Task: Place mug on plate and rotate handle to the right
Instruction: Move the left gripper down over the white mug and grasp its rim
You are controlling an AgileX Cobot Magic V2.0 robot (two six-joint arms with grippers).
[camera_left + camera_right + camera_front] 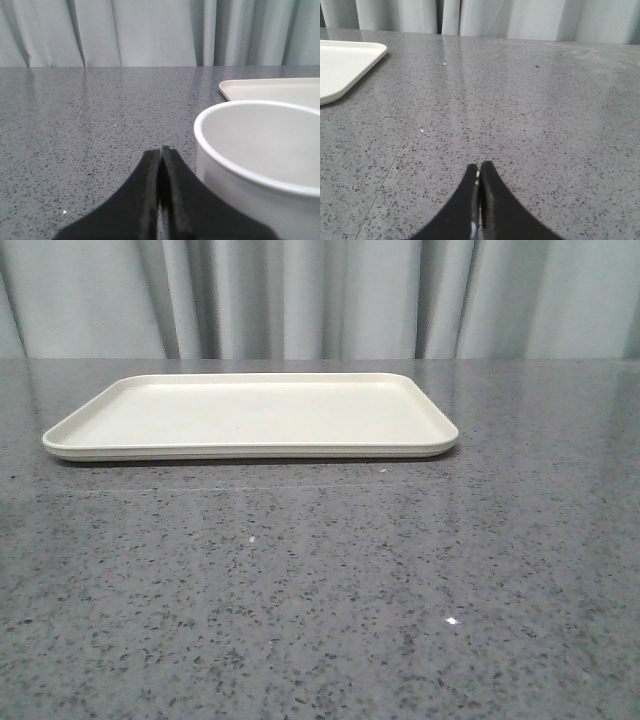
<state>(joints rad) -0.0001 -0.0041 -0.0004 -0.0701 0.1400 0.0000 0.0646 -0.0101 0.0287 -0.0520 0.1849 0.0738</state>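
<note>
Closest in, left tool (161, 152) is sitting w/ tips pressed together beside the mug (260, 165), not gripping it; right tool (480, 167) likewise together, idling. Mug is standing on the desk (320, 620) near the plate (250, 415), handle hidden. Step: pre-grasp; next, I'd say, left tool needs spreading.
</note>
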